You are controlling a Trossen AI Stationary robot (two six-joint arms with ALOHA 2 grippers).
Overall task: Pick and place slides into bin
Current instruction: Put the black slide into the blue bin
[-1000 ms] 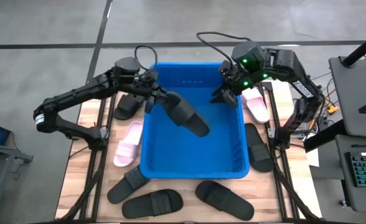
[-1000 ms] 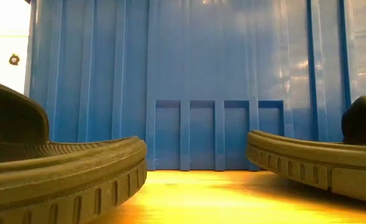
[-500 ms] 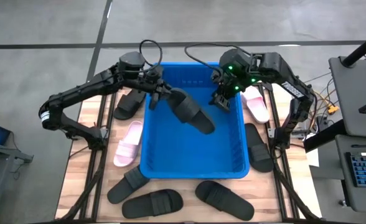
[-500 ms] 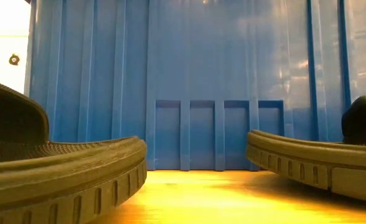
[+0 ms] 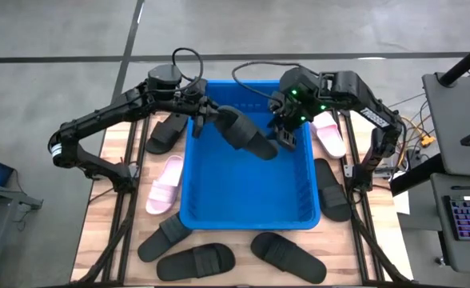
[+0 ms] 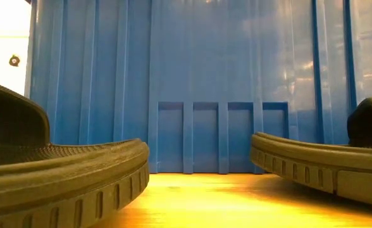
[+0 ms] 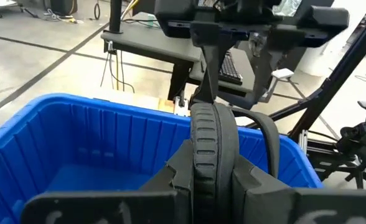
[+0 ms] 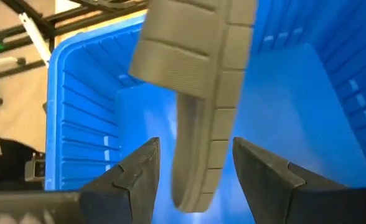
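Note:
My left gripper [image 5: 209, 118] is shut on a black slide [image 5: 245, 134] and holds it over the blue bin [image 5: 251, 222]. The slide reaches from the gripper toward the table's right. My right gripper [image 5: 284, 141] is open over the bin at the slide's free end. In the right wrist view its two fingers stand either side of that end [image 8: 198, 155], and I cannot tell whether they touch it. The left wrist view shows the slide on edge [image 7: 213, 134], with the right gripper [image 7: 215, 68] beyond it. My left gripper pinches the slide's sole [image 7: 209, 168] between its two fingers near one end, one finger on each flat face. The slide stands on edge, its ribbed rim toward the camera. The fingers come from the table's left, along the slide. The slide is lifted clear of the bin floor.
On the table around the bin lie a black slide [image 5: 167, 132] and a pink one [image 5: 165, 184] at the left, and a pink one [image 5: 328, 134] and a black one [image 5: 331, 188] at the right. Three black slides [image 5: 197, 262] lie along the near edge. The low view shows two of them [image 6: 59, 177] before the bin wall [image 6: 192, 82].
My left gripper has carried the slide a little toward the table's right and far edge, keeping it clear of the bin floor. My right gripper has moved left and toward the near edge, over the bin, up to the slide's free end.

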